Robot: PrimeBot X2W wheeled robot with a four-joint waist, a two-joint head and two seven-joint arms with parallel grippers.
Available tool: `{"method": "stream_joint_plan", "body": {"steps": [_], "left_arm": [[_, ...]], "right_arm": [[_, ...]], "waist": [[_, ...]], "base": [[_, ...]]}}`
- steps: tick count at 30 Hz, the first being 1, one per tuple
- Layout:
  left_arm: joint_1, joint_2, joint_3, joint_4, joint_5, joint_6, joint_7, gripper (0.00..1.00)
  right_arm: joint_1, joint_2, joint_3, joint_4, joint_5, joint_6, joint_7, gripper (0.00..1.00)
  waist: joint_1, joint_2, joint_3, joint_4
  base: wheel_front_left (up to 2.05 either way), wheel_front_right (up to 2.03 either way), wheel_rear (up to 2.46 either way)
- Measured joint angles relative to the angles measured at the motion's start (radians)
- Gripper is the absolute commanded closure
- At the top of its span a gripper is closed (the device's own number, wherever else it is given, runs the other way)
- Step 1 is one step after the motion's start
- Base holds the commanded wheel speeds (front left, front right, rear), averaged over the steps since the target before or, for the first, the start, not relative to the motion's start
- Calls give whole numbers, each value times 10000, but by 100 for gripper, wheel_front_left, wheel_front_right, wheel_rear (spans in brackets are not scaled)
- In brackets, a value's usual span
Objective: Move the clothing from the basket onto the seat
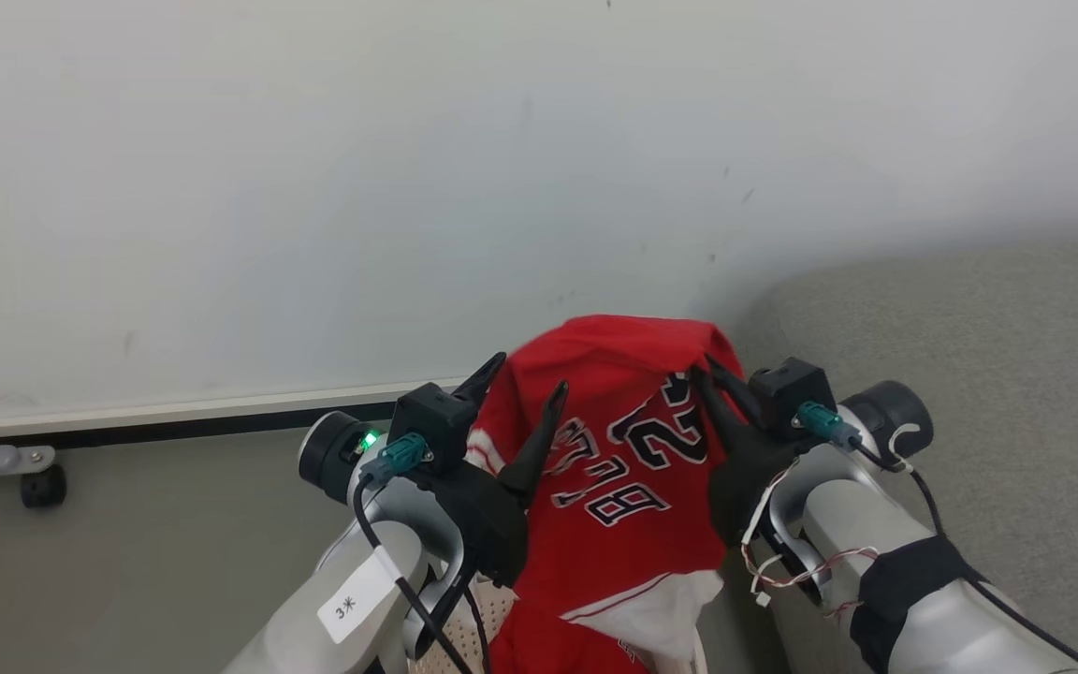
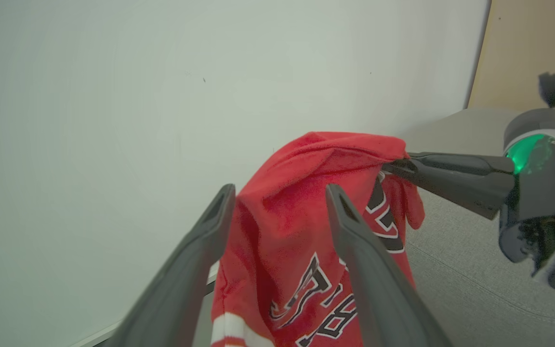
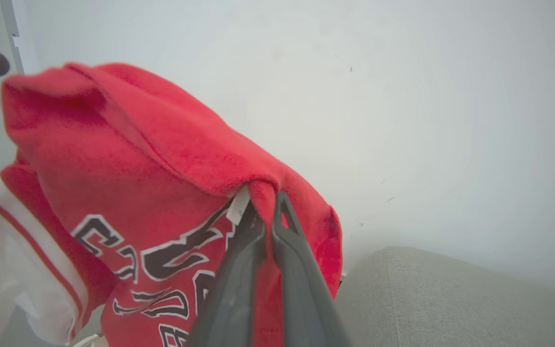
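Note:
The clothing, a red jersey (image 1: 623,449) with black-and-white lettering, hangs in the air between my two grippers. My right gripper (image 1: 703,370) is shut on its upper right edge, and the right wrist view shows the fingers (image 3: 277,226) pinching a fold beside a small white tag. My left gripper (image 1: 525,379) is open, its two fingers (image 2: 340,202) standing apart with the jersey's left side across the gap, not pinched. A perforated corner of the basket (image 1: 494,608) shows under the jersey. The grey seat (image 1: 969,374) lies to the right.
A pale wall (image 1: 502,168) with a baseboard stands right behind the jersey. A small black caster (image 1: 43,487) on a metal bracket sits at the far left on the floor. More red cloth (image 1: 548,646) shows low by the basket.

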Motion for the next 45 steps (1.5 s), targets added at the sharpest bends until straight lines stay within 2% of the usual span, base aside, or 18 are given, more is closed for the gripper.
{"method": "stream_joint_plan", "body": {"steps": [11,27,37,45], "left_arm": [[675,29,125,42,-102,12,-236,0],[1224,-130,88,-376,-173,186,-339,0],[1253,-192,-205,-744,-38,224,-364,0],[1430,-173,-330,-1494,211,447,-420,0]], "right_arm": [[-341,-844,-393,-79,-54,67,-2,100],[-721,-2080,-836,-805,-284,69,-4,100],[-1569,-2686,-1191,-1085,-282,249,-4,100],[-3610,-3632,-1795,-1085,-280,426,144,100]], "waist": [[0,1,2,-980],[0,1,103,-2573],[0,0,658,-2695],[0,1,1431,-2468]], "base": [[0,0,0],[0,0,0],[0,0,0],[0,0,0]]}}
